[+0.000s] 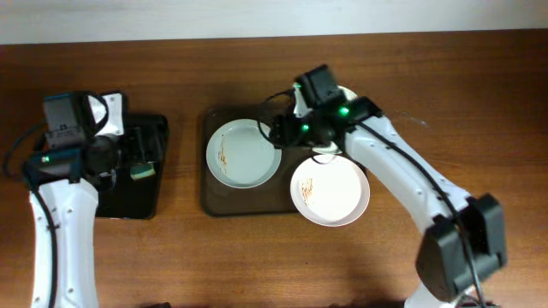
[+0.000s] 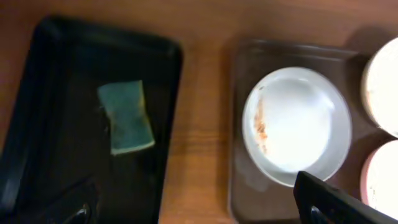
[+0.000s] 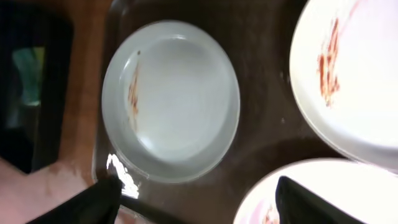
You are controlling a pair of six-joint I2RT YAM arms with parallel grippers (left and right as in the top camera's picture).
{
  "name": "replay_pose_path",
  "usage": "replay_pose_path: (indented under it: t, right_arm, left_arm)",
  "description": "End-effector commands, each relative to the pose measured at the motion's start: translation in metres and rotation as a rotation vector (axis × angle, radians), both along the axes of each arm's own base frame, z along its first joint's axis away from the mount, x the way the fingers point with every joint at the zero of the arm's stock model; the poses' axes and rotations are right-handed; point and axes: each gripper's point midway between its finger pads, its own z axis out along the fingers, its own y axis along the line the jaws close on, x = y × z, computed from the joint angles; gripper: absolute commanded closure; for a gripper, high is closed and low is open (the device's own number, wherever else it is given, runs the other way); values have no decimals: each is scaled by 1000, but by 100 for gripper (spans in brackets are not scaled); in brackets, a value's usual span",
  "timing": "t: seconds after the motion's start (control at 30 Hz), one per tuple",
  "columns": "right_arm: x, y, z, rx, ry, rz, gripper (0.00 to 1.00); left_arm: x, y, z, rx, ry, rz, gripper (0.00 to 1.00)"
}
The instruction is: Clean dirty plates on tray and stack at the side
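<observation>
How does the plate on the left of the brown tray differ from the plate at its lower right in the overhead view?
The left plate lies wholly inside the tray; the lower-right plate hangs over the tray's rim, partly above the table. The left plate looks greyish in the overhead view; the lower-right plate looks brighter white. Both are round, shallow and carry orange-brown smears.

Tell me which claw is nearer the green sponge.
Left. The left claw hangs over the black tray, right beside the sponge; the right claw is far off, over the brown tray.
</observation>
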Motion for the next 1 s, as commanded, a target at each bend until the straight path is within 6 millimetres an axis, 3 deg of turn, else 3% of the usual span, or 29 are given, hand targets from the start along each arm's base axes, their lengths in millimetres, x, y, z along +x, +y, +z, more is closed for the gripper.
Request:
replay_pose_path:
  t: [0.0, 0.1, 0.2, 0.3, 0.47, 0.53, 0.8, 0.97]
  right_arm:
    - [25, 5, -25, -111, 12, -91, 42]
    - [21, 17, -73, -152, 89, -96, 61]
    - [17, 23, -106, -170, 144, -123, 64]
    - [15, 23, -126, -177, 187, -147, 71]
    - [15, 21, -135, -180, 207, -198, 96]
    - [15, 21, -136, -182, 208, -198, 96]
    - [15, 21, -136, -183, 207, -198, 96]
    - [15, 20, -136, -186, 205, -198, 96]
  left_arm:
    - [5, 26, -27, 20, 94, 86, 6]
    - [10, 38, -49, 59, 153, 112, 7]
    - [22, 41, -49, 70, 114, 111, 8]
    - [28, 48, -47, 99, 92, 126, 9]
    - [30, 49, -82, 85, 185, 123, 16]
    - [30, 49, -93, 80, 214, 121, 18]
    - [31, 59, -94, 129, 217, 147, 21]
    - [28, 67, -124, 136, 302, 209, 26]
